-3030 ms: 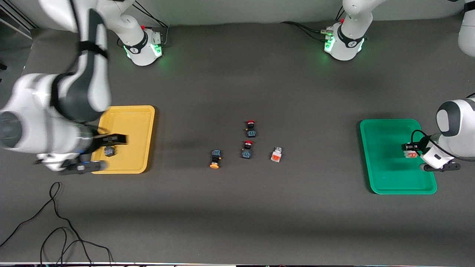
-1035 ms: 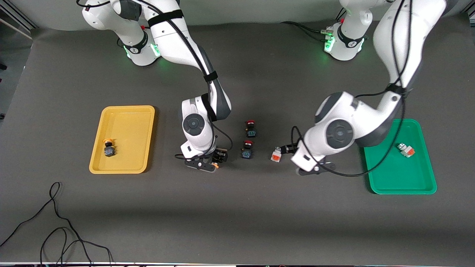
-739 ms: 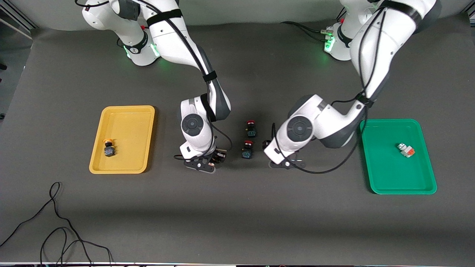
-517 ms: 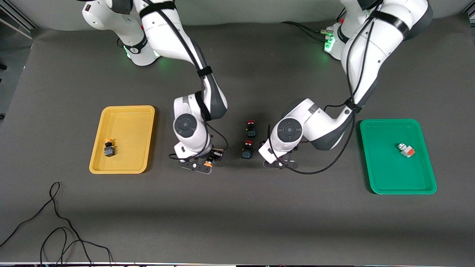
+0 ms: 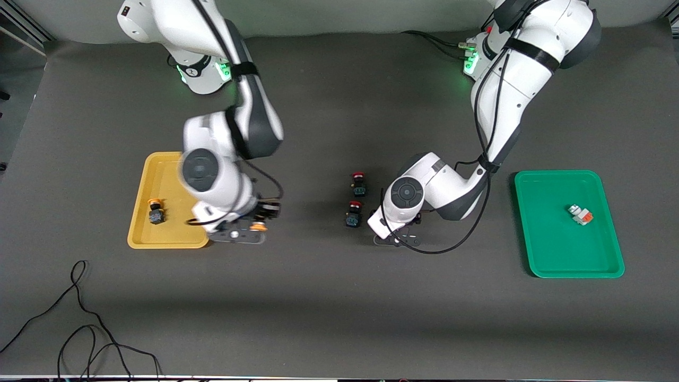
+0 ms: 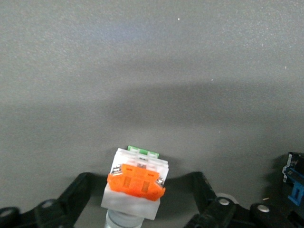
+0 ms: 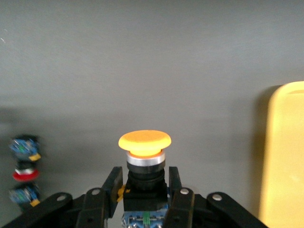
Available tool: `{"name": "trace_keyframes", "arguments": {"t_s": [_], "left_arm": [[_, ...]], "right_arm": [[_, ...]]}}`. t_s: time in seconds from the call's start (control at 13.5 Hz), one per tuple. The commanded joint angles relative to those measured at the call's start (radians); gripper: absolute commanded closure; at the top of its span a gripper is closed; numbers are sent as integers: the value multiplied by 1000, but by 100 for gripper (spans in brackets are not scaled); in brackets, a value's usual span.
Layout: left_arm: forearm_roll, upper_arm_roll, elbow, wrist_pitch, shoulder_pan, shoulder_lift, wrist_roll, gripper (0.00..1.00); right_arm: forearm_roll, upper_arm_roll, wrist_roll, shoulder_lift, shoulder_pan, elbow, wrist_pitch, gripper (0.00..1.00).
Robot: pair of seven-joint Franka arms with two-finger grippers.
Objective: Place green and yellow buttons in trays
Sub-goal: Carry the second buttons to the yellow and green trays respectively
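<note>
My right gripper (image 5: 262, 218) is shut on a yellow-capped dark button (image 5: 258, 227) and holds it over the table beside the yellow tray (image 5: 175, 162). In the right wrist view the fingers (image 7: 114, 183) clamp the button's body (image 7: 144, 141), with the yellow tray (image 7: 285, 156) close by. Another yellow-capped button (image 5: 155, 211) lies in that tray. My left gripper (image 5: 393, 233) is down at the table's middle and hides its switch in the front view. In the left wrist view my left gripper (image 6: 141, 190) is open around a white-grey switch with an orange block (image 6: 137, 183). A second white-grey switch (image 5: 580, 214) lies in the green tray (image 5: 551, 249).
Two red-capped dark switches (image 5: 359, 183) (image 5: 353, 213) stand on the table beside my left gripper, toward the right arm's end. One shows in the left wrist view (image 6: 294, 183), and they show in the right wrist view (image 7: 23, 175). Black cables (image 5: 79, 318) lie near the front corner.
My right gripper shut on the yellow-capped button, lifted it and carried it toward the yellow tray. My left gripper came from the green tray and settled around the white-grey switch.
</note>
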Motion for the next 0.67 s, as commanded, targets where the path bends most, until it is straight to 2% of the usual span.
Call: {"name": "trace_keyframes", "arguments": {"t_s": [0.0,0.3,0.44,0.59], "left_arm": [[12,26,-5,2,-20,-7,-21,100],[11,25,-1,-21,-15,-26,-56,100],[-2,17,18,-135,-8,-79,-58,100],[-11,12,29,-277,-6,-165,-59,100]], "right_arm": [[-12,-130,-248,-48,2,-50,-77,83],[-14,-339,-581,-73,14,-201,-81,83],[-14,-365,-637,-71,5,-244,-72,83],[-12,-365,-637,-71,19,-311,-16,83]]}}
